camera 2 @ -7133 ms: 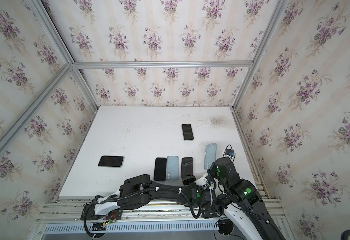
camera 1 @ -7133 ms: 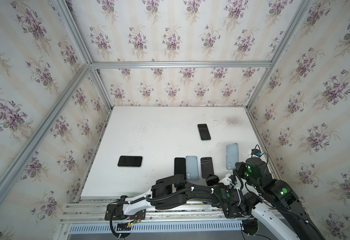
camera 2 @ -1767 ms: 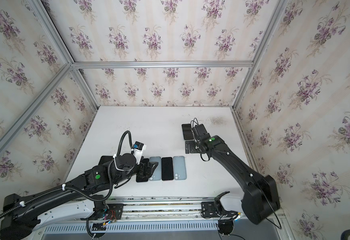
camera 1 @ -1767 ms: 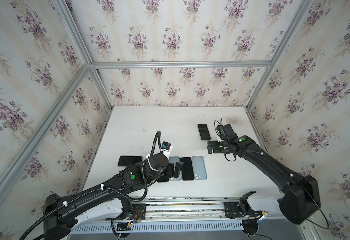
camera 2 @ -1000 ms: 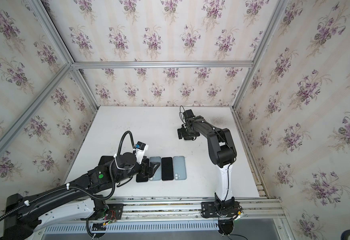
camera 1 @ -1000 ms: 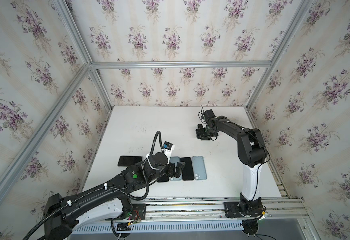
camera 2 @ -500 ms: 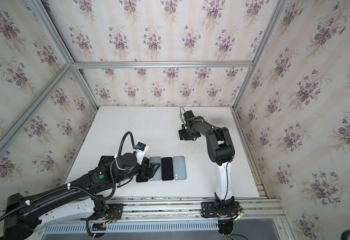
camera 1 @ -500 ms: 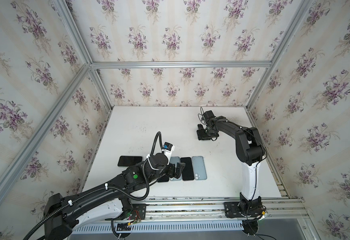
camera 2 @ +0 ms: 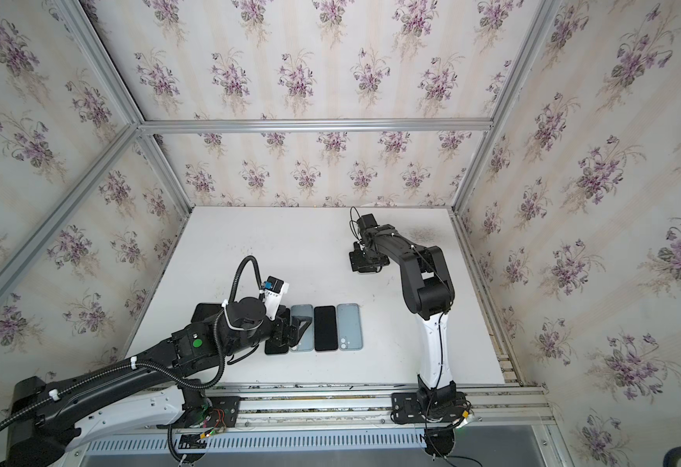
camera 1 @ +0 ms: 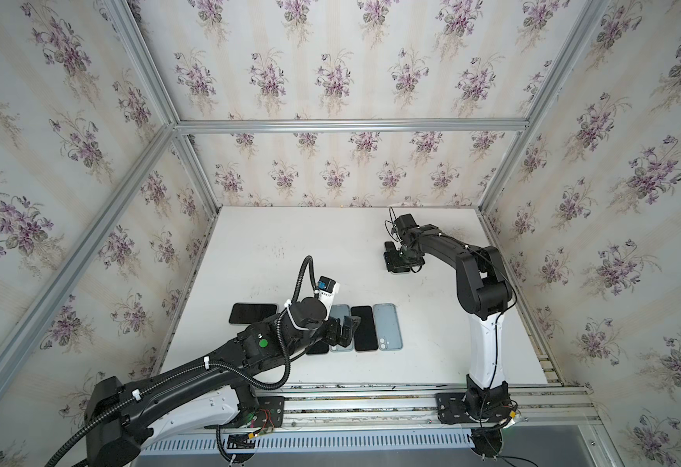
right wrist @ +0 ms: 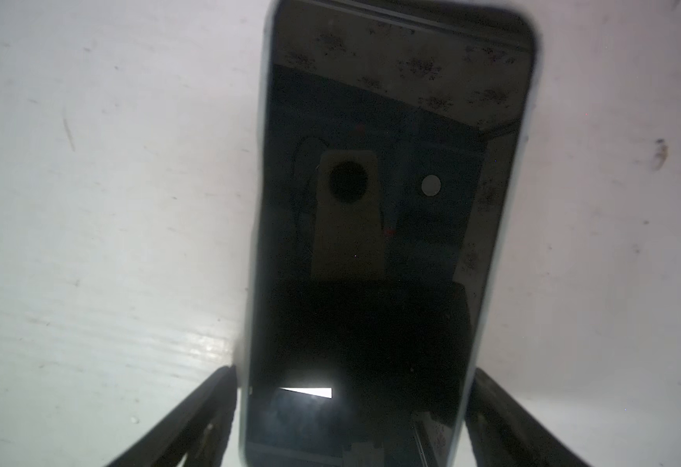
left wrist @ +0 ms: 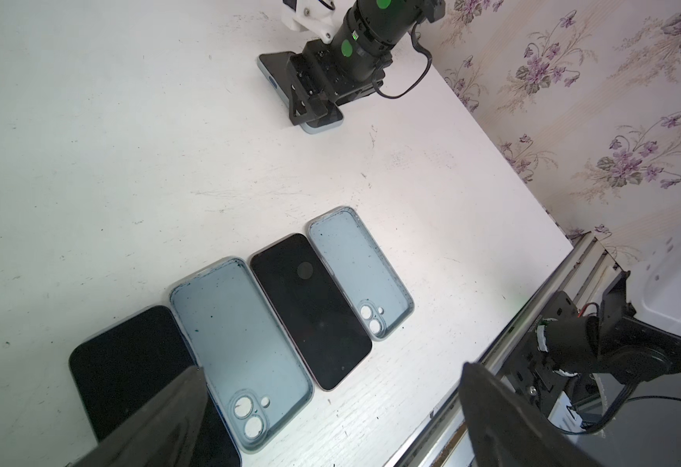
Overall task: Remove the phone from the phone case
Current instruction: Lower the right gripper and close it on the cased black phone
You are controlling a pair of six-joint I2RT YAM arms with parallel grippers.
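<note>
The phone (right wrist: pixel 371 242) lies screen up in its pale blue phone case (right wrist: pixel 243 389) on the far right-middle of the white table. My right gripper (right wrist: pixel 353 370) is down over its near end, a finger against each long side of the case, and it is closing on it. In both top views the gripper (camera 1: pixel 401 263) (camera 2: pixel 365 263) covers most of the phone; only the far end (camera 1: pixel 389 246) and the near edge show. The left wrist view shows the case's corner (left wrist: pixel 324 123) under that gripper. My left gripper (left wrist: pixel 332 366) hangs open over the front row, holding nothing.
A row lies near the table's front: a black phone (left wrist: pixel 128 364), an empty blue case (left wrist: pixel 229 331), a second black phone (left wrist: pixel 310 307) and another empty blue case (left wrist: pixel 355 267). One more black phone (camera 1: pixel 253 313) lies to the left. The metal rail (camera 1: pixel 371 392) borders the front.
My right gripper's jaws have opened, and it has come down over the cased phone. The left arm has risen and turned.
</note>
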